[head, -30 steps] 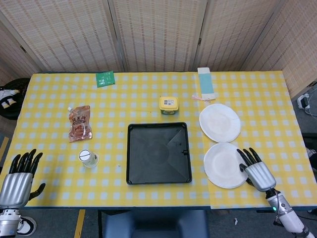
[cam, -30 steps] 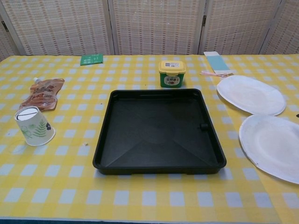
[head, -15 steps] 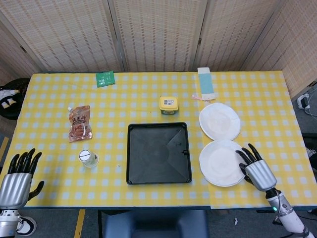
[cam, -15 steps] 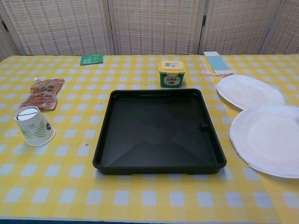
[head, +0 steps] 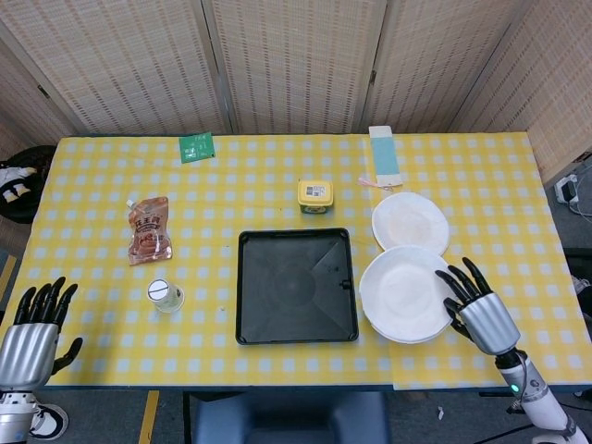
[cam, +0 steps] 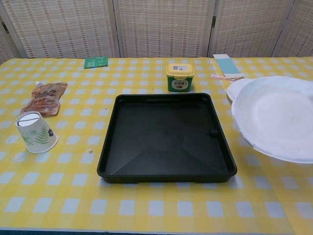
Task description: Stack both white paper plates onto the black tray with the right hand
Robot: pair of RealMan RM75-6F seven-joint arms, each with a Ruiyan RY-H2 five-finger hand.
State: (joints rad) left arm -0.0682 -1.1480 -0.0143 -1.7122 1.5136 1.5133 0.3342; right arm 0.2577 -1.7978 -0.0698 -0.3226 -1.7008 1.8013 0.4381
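Observation:
The black tray lies at the middle of the table's near side, with nothing in it. My right hand grips the right rim of one white paper plate, which hangs lifted just right of the tray and stops just short of the tray's right edge. In the chest view this plate looms large at the right, and the hand itself is out of frame. The second white plate lies flat behind it, partly covered. My left hand hovers at the near left corner, fingers apart, holding nothing.
A yellow-lidded tub stands behind the tray. A paper cup and a brown sauce pouch lie to the left. A green packet and a blue-and-white pack sit near the far edge.
My right hand has lifted the near plate off the table and carried it left toward the tray, so it now covers part of the far plate. The left hand has stayed put.

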